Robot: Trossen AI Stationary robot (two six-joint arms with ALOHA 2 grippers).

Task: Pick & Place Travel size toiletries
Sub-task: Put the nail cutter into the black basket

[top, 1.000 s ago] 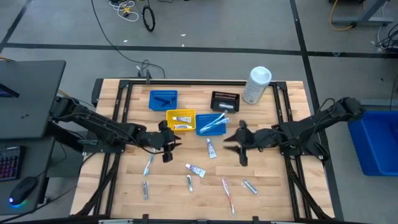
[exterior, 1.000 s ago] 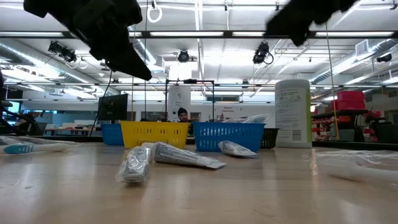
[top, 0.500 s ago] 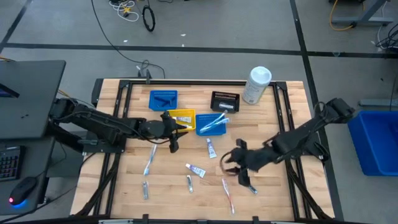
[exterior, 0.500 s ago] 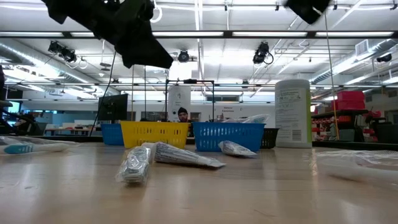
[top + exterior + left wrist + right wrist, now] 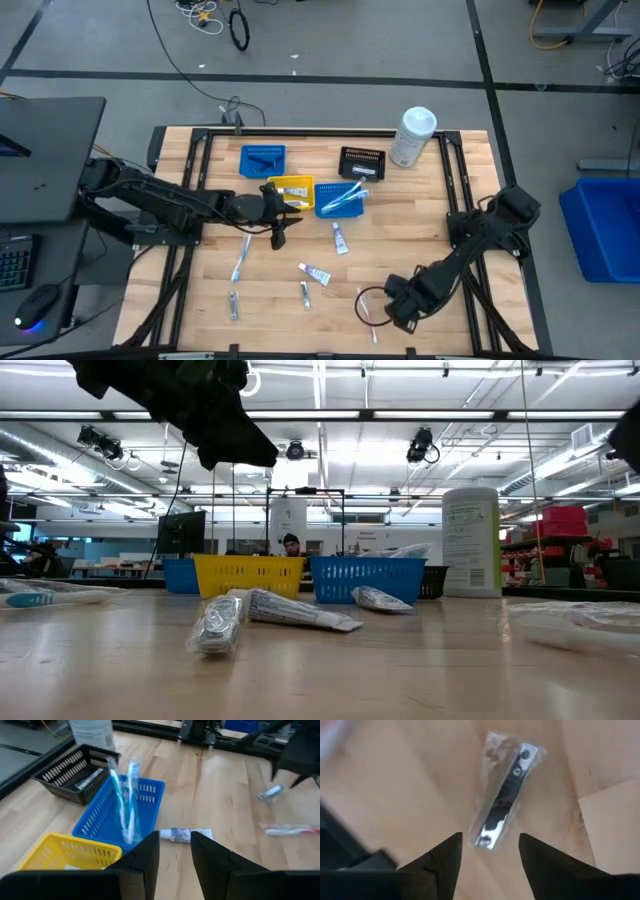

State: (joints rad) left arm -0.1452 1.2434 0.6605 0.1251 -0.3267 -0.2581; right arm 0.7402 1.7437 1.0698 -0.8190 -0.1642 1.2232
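Toiletries lie flat on the wooden table: a mini tube point(image 5: 340, 238) point(image 5: 185, 835), a second tube point(image 5: 315, 273), a blue toothbrush point(image 5: 240, 262), a red toothbrush point(image 5: 368, 318) point(image 5: 292, 829) and small packets point(image 5: 305, 293) point(image 5: 234, 305). My right gripper point(image 5: 411, 302) point(image 5: 490, 845) is open near the table's near edge. It hovers over a clear-wrapped silvery packet point(image 5: 507, 795) point(image 5: 271, 792), which my arm hides in the high view. My left gripper point(image 5: 281, 232) point(image 5: 175, 855) is open beside the yellow bin point(image 5: 290, 190), with the mini tube just beyond its fingertips.
A blue bin point(image 5: 340, 198) point(image 5: 125, 805) holds toothbrushes that lean on its rim. A black bin point(image 5: 361, 160), a second blue bin point(image 5: 263, 158) and a white canister point(image 5: 413, 135) stand toward the far edge. Bare wood lies on the table's right side.
My right gripper has swung from the table's middle toward the near edge and a little to the right, ending over the silvery packet by the red toothbrush. My left gripper has shifted a little toward the far edge and the right, next to the yellow bin, then held still.
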